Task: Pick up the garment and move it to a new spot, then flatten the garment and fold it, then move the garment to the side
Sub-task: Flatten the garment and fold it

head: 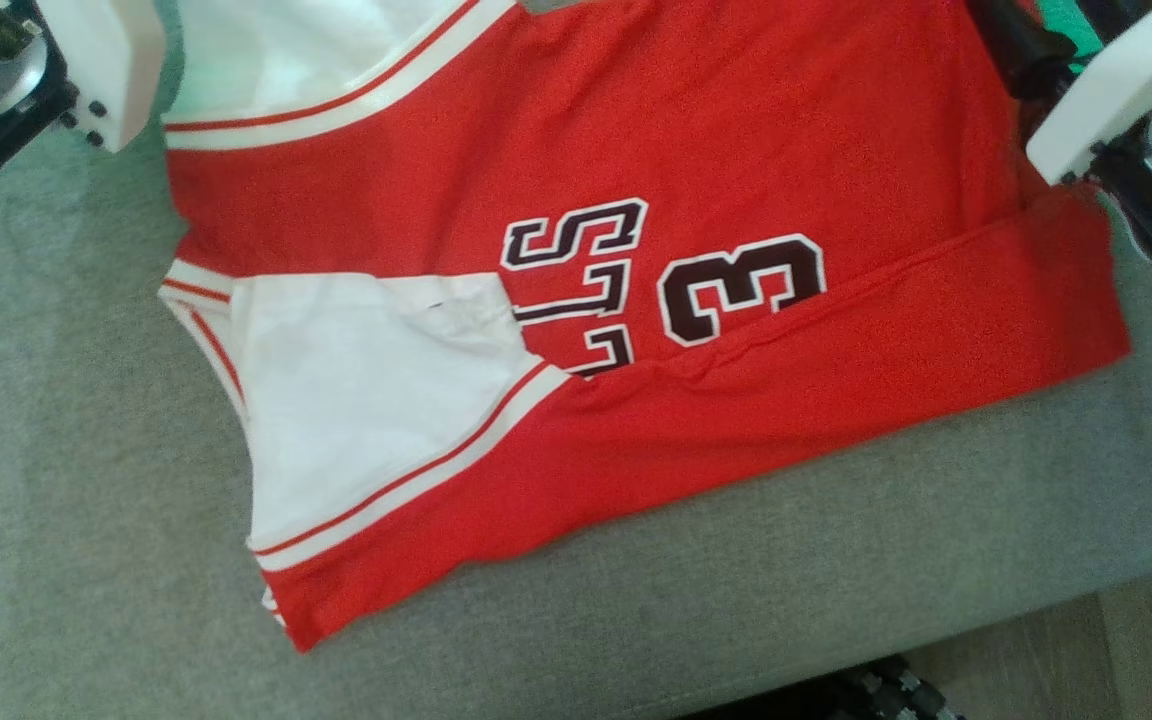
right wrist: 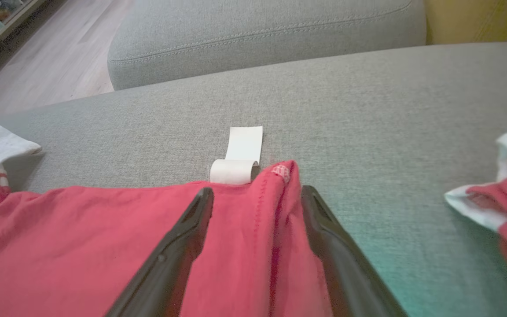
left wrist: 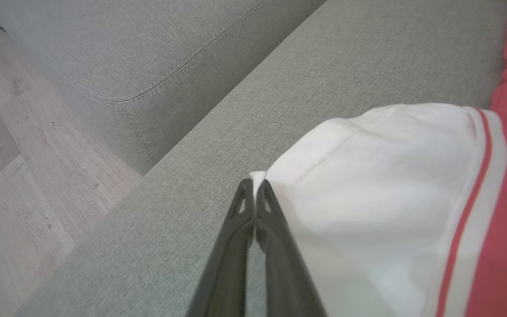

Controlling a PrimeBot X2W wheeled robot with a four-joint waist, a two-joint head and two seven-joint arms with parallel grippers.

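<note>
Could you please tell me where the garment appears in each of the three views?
Head view: the garment spans the centre and top, "3" mid-frame.
Left wrist view: its white panel sits at right, corner pinched by the left gripper.
Right wrist view: its red hem lies lower left, reaching into the open right gripper.
Shared landmark: the grey cushion underneath.

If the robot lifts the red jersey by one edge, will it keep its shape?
Probably hangs limp: the garment lies folded and creased on the sofa. Likely light: the left gripper holds its white corner by a tiny pinch.
</note>
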